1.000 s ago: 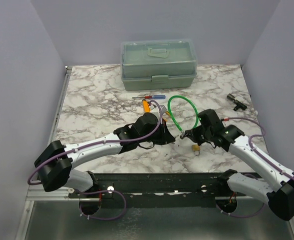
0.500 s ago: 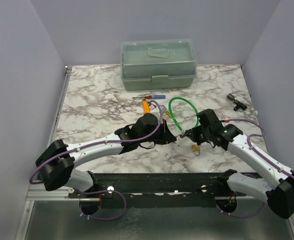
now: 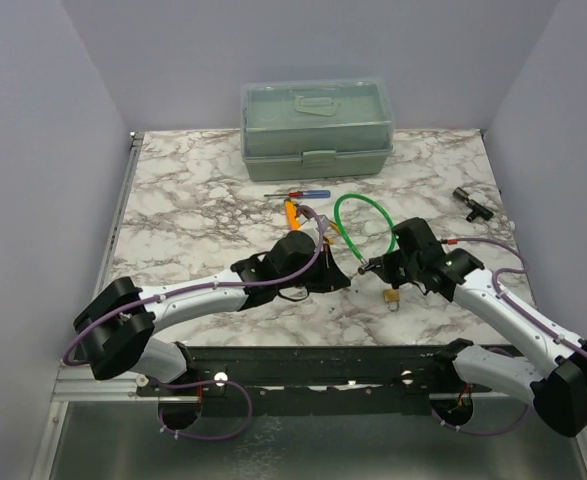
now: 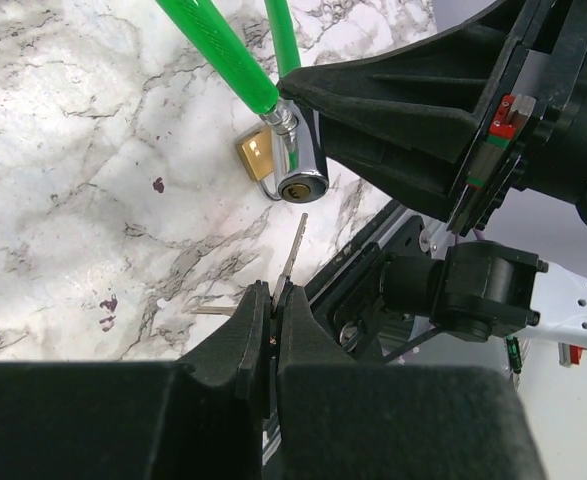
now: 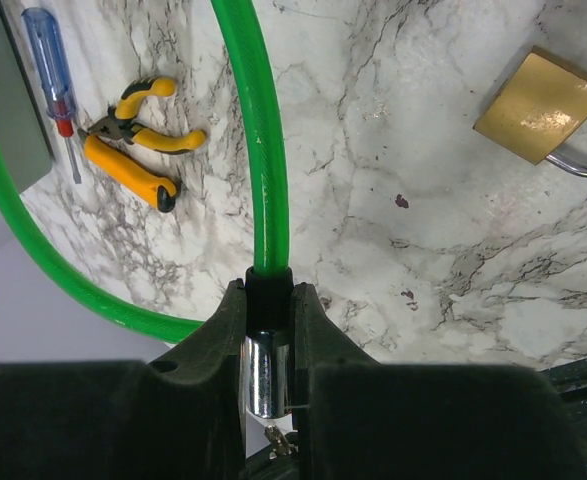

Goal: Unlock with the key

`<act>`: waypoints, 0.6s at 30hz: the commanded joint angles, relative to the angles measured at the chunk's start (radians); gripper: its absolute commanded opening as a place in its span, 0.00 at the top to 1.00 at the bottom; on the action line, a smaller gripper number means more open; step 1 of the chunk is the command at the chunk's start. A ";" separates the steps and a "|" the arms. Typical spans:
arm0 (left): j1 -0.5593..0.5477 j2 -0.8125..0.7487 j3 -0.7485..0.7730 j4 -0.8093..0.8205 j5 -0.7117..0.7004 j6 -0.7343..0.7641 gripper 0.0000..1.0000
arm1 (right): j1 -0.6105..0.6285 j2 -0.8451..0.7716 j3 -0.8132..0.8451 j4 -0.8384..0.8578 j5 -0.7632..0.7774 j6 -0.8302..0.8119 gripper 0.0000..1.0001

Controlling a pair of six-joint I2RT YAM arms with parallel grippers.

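The key point(image 4: 293, 250) is a thin silver blade pinched in my left gripper point(image 4: 273, 295), which is shut on it. Its tip points at the brass keyhole of the chrome lock cylinder point(image 4: 296, 170), a short gap away. That cylinder ends a green cable loop point(image 3: 363, 225). My right gripper point(image 5: 268, 290) is shut on the cylinder point(image 5: 266, 375), with the green cable point(image 5: 270, 180) rising out of the jaws. In the top view the left gripper point(image 3: 339, 277) and right gripper point(image 3: 373, 268) meet tip to tip at mid-table. The key is too small to make out there.
A small brass padlock point(image 3: 391, 297) lies just in front of the right gripper, also in the right wrist view point(image 5: 541, 105). Yellow pliers point(image 3: 291, 210) and a red-and-blue screwdriver point(image 3: 298, 194) lie behind. A green toolbox point(image 3: 316, 122) stands at the back, a black part point(image 3: 470, 203) at the right.
My left gripper with the key has hardly moved. The right gripper and the cable loop have shifted a little to the left.
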 commanded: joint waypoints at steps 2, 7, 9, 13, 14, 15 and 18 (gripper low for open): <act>-0.002 0.023 -0.026 0.078 0.006 -0.026 1.00 | 0.001 0.011 -0.011 0.064 0.032 0.004 1.00; -0.002 0.033 -0.030 0.087 0.005 -0.034 1.00 | 0.001 0.012 -0.017 0.076 0.028 -0.004 1.00; -0.002 0.037 -0.031 0.094 0.009 -0.037 1.00 | 0.001 0.009 -0.020 0.081 0.028 -0.008 1.00; -0.002 0.046 -0.036 0.108 0.014 -0.044 1.00 | 0.000 0.002 -0.028 0.096 0.030 -0.017 1.00; -0.002 0.049 -0.036 0.111 0.016 -0.047 1.00 | 0.000 -0.002 -0.032 0.102 0.030 -0.019 1.00; -0.002 0.050 -0.038 0.117 0.020 -0.051 1.00 | 0.001 -0.004 -0.037 0.108 0.029 -0.020 1.00; -0.002 0.050 -0.044 0.134 0.027 -0.066 1.00 | 0.002 -0.016 -0.052 0.125 0.033 -0.023 1.00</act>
